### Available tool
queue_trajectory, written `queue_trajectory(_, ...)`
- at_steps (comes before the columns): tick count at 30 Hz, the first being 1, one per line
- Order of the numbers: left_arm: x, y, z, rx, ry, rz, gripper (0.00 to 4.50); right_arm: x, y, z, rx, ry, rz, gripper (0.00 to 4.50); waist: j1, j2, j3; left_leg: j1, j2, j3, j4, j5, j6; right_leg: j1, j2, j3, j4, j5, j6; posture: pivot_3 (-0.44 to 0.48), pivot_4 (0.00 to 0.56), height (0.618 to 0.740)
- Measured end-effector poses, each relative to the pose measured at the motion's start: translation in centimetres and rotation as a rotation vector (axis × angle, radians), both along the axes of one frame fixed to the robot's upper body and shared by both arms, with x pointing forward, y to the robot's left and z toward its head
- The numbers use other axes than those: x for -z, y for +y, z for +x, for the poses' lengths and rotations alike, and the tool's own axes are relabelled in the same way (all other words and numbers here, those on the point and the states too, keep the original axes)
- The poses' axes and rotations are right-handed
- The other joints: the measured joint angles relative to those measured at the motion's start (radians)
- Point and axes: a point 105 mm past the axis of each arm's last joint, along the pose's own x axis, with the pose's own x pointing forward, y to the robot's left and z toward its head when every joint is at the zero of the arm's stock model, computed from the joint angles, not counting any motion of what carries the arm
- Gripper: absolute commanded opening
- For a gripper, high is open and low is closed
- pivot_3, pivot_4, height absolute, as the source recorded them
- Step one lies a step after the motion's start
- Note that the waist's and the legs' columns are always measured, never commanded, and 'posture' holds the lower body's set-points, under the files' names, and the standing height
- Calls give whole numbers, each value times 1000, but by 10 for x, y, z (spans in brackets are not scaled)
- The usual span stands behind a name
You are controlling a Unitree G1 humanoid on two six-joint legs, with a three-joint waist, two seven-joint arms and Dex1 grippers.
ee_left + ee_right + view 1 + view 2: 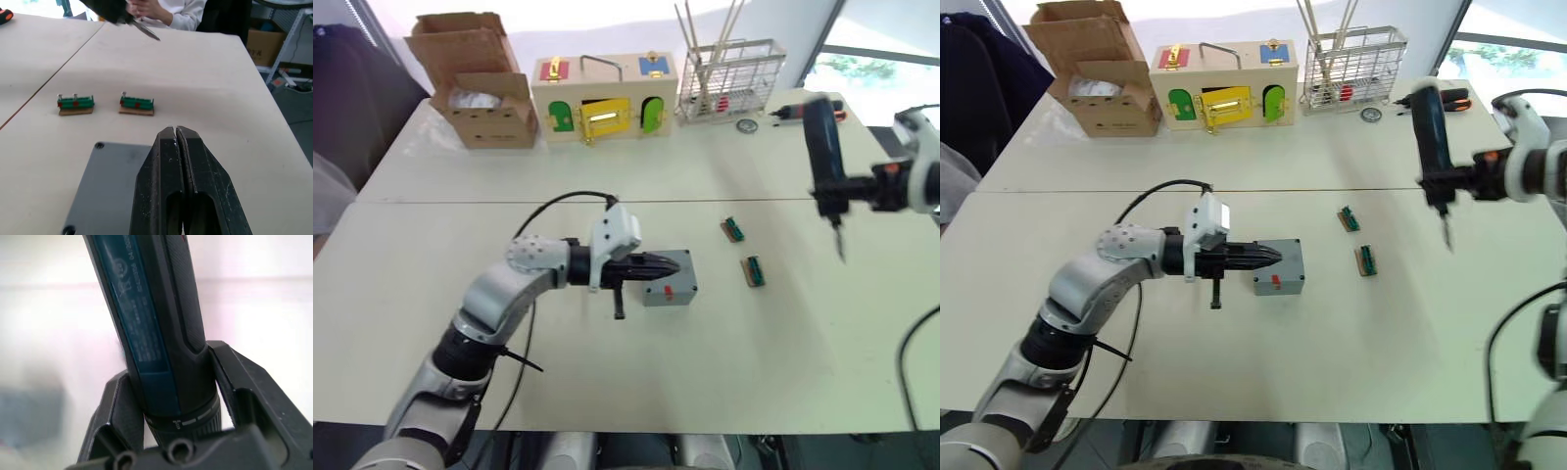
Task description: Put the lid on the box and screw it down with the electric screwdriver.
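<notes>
- Your lid (110,183) already sits on the box (669,291), near the middle of the tabletop (607,382); it looks flush from the head views, so I'd call the placing step done.
- Your left end effector (668,262) is clenched, fingers pressed together with nothing between them, tips in the air above the lid's top. It isn't holding the lid down.
- Two corner screw holes show in the left wrist view; whether screws sit in them is too small to tell.
- Your right end effector (168,396) is grasping the electric screwdriver (824,157), fingers clamped around its black barrel.
- The tool hangs in the air well apart from the box, over the right side of the tabletop, bit pointing down and slightly tilted.
- Screwing hasn't begun, as far as I can judge: the bit is nowhere near a corner.
- Left to do: bring the bit over to a corner hole, seat it, drive, repeat for the other corners.
- Two small green terminal blocks (733,229) (753,271) lie between box and tool; keep the tool clear of them on the way across.
</notes>
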Motion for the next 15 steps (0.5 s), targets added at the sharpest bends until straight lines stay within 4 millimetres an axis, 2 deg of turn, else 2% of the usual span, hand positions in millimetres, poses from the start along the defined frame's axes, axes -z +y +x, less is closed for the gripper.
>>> queue_trajectory(2, -6, 3, 1, 11, -1, 6, 0, -6, 35, -7, -63, -221, 152, 1824, 1, 0, 0, 0, 0, -2, 0, 1, -1, 0, 0, 0, 2, 0, 0, 0, 150, 730)
queue_trajectory(5, -16, 14, 5, -7, 3, 13, 0, -6, 76, -21, -53, -388, 329, 1824, 1, 1, 0, 0, 0, -2, 0, 2, -2, -2, 0, 0, 5, 0, 0, 0, 150, 730)
queue_trajectory(8, -18, 22, 7, -21, 12, 29, 0, -19, 85, -29, 3, -479, 398, 1824, 6, 1, 0, 0, -2, -3, 1, 2, -2, -1, -1, 0, 4, 0, 0, 0, 150, 730)
queue_trajectory(10, -17, 28, 8, -41, 25, 50, 0, -29, 93, -35, 36, -559, 510, 1824, 0, 0, 0, 0, -2, -3, 0, 2, -2, -1, -1, 0, 4, 0, 0, 0, 150, 730)
queue_trajectory(12, -17, 30, 11, -65, 29, 63, 0, -25, 101, -42, 52, -586, 589, 1824, -4, 1, -1, 1, -1, -3, -1, 2, -2, -2, 0, 0, 5, 0, 0, 0, 150, 730)
queue_trajectory(15, -14, 32, 16, -101, 21, 83, 0, -12, 113, -43, 30, -544, 588, 1824, -7, 1, 0, 1, -1, -2, -1, 2, -2, -2, 0, 0, 6, 0, 0, 0, 150, 730)
